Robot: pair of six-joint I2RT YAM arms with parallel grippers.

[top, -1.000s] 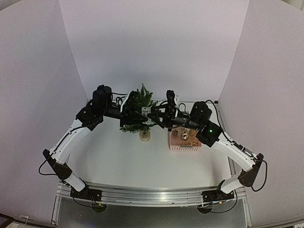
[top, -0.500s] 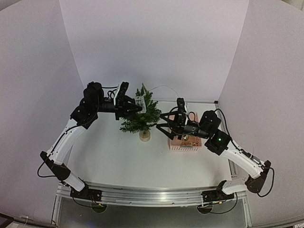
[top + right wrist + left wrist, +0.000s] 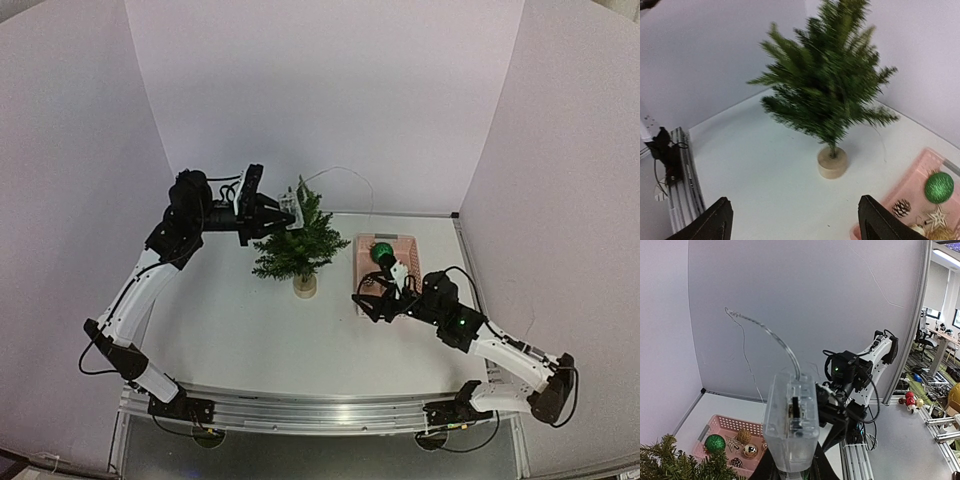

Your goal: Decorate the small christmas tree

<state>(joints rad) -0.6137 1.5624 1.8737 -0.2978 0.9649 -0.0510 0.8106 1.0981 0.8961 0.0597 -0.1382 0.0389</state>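
At the middle of the desk (image 3: 240, 330), towards its far side, the small christmas tree (image 3: 297, 245) stands upright on its pale round base (image 3: 304, 287). It appears motion-blurred in the right wrist view. Just right of it, and apart from it, lies the pink basket (image 3: 358, 262), its long side running from near to far.

The left end effector (image 3: 283, 215) hangs in the air beside the upper left of the tree, level with its top branches. Its jaws are closed to a narrow gap on a clear battery box (image 3: 791, 425), gripped at the lower end so that the box sticks out beyond the fingers. A thin wire (image 3: 765, 330) leaves the top of the box, arches up in front of the far wall and drops to the right of the tree.

The right end effector (image 3: 795, 200) is low over the desk at the near left corner of the basket, facing the tree. Its jaws are spread wide, with nothing between them but bare desk.

Inside the basket lie a green glitter ball (image 3: 939, 186), a brown pinecone (image 3: 901, 207), a pale star (image 3: 936, 218), a rough gold ball (image 3: 744, 435) and a shiny gold bauble (image 3: 750, 451).
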